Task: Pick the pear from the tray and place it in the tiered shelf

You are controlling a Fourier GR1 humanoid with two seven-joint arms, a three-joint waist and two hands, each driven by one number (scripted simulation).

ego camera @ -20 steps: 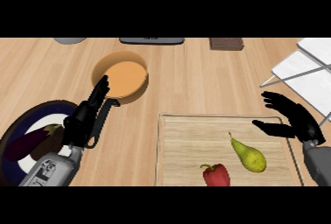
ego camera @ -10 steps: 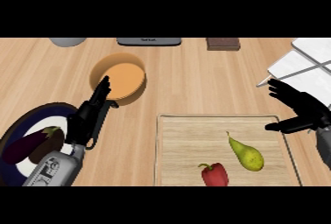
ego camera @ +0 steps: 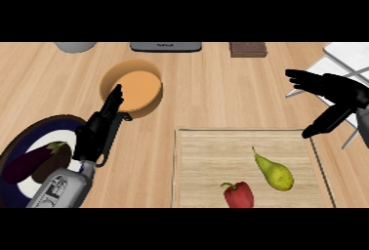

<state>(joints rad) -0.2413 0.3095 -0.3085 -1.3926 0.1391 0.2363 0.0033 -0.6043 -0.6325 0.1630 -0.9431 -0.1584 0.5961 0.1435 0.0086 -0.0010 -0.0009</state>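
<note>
At the reach step, the right hand [ego camera: 330,92] is hovering open-fingered and empty by the tray's [ego camera: 241,131] far corner, needing next to drop onto the pear [ego camera: 274,172].

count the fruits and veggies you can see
3: a pear on the tray, a red pepper beside it at the tray's near edge, an eggplant on the plate at left. The eggplant is partly hidden by the left arm.

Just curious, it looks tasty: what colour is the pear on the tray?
The pear is yellow-green; the head view shows it best.
</note>
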